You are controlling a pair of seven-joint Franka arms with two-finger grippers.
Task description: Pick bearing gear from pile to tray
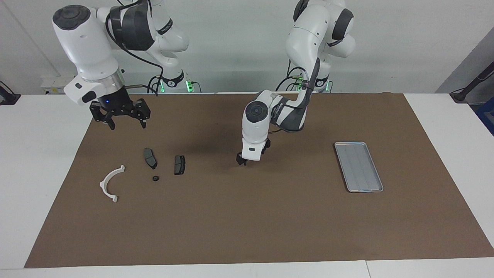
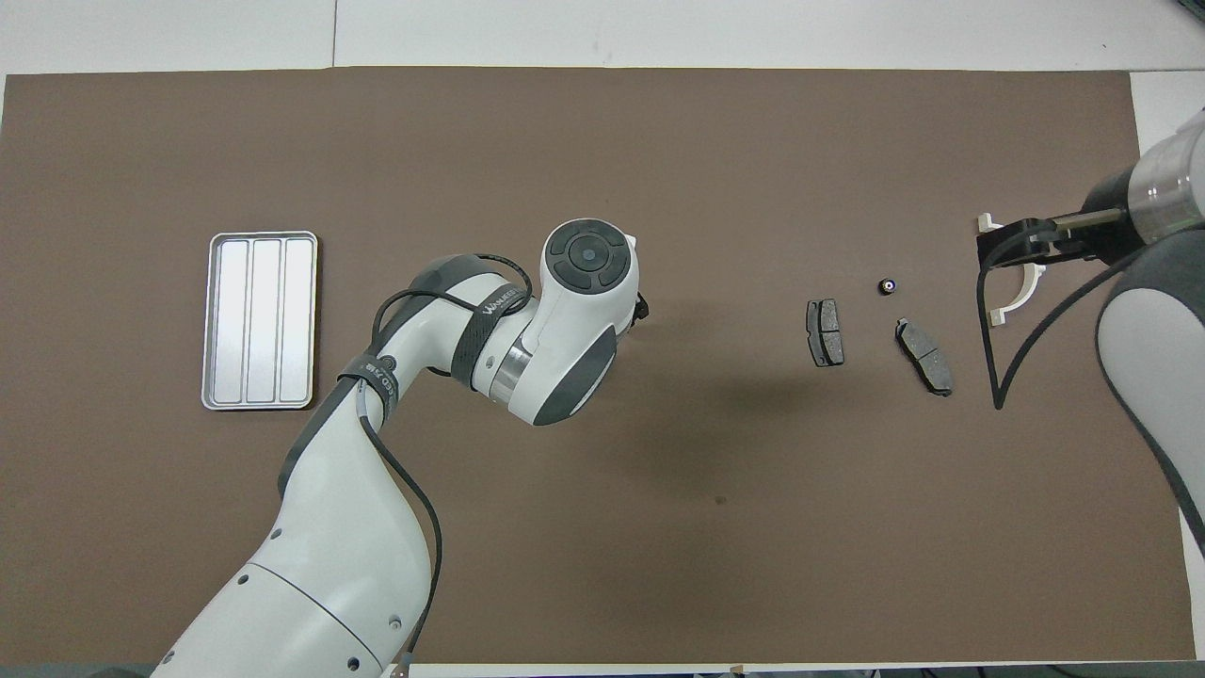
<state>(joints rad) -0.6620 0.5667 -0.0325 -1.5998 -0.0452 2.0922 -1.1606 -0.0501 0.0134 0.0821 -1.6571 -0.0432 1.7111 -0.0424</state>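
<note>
Bearing gear, small, black, on worktop just beside brake pads and near arc bracket: right claw, open high to one side of the pile, should descend square, straddling it clear of the pads; left claw open, low over mid-worktop; tray well apart.
</note>
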